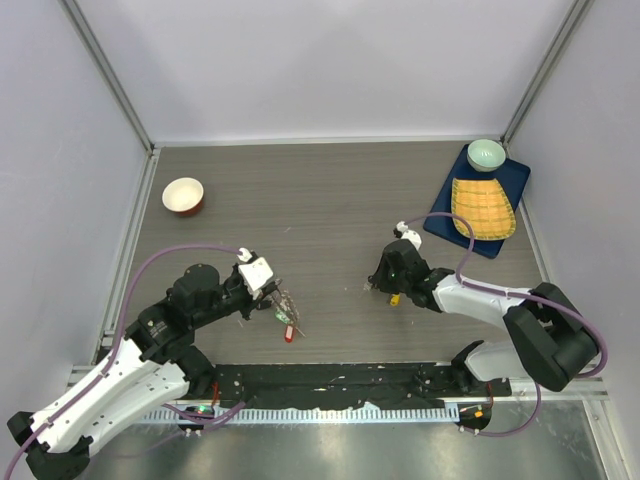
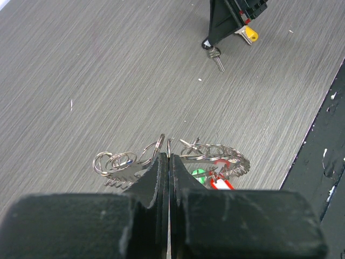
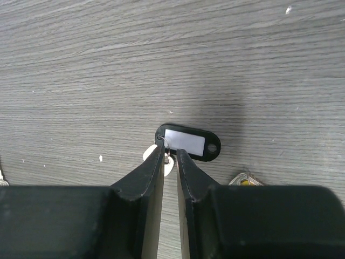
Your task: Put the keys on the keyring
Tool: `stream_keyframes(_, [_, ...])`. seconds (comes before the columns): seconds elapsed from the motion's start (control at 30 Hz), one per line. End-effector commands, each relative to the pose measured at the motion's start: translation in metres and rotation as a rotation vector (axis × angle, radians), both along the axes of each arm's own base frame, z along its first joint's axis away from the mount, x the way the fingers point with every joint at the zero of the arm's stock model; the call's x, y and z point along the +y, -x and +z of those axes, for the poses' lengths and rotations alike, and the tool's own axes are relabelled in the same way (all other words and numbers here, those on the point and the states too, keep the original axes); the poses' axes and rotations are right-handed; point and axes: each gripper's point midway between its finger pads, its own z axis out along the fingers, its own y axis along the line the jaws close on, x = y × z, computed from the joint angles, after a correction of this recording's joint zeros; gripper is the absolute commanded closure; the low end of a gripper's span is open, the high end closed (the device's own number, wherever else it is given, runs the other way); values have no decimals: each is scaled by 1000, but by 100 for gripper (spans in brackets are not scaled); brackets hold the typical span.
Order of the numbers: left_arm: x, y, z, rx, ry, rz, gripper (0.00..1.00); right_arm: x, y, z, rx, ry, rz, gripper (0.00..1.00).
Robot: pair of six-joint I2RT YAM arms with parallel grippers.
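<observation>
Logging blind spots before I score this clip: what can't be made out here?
Left wrist: near side of the keyring, behind the left fingers.
Right wrist: whether the right fingers grip the black tag; yellow-tagged key, half behind them.
Top view: keys on the keyring too small to count.

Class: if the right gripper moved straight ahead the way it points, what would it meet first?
The black key tag, lying directly ahead of the right gripper; the depth between them is unclear.

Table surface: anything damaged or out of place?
The black strip along the table's near edge is chipped, white flecks showing through. Otherwise nothing stands out; the keyring sits clamped in the left gripper.
</observation>
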Motion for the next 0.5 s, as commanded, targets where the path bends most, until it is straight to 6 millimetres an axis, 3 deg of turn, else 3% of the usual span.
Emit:
stream_keyframes(0.0, [-6, -2, 25, -60, 54, -22, 100, 7, -10, 10, -40, -40, -5, 78])
stream_keyframes(0.47, [-7, -1, 24, -58, 55, -28, 100, 5, -6, -6, 2, -5, 12, 78])
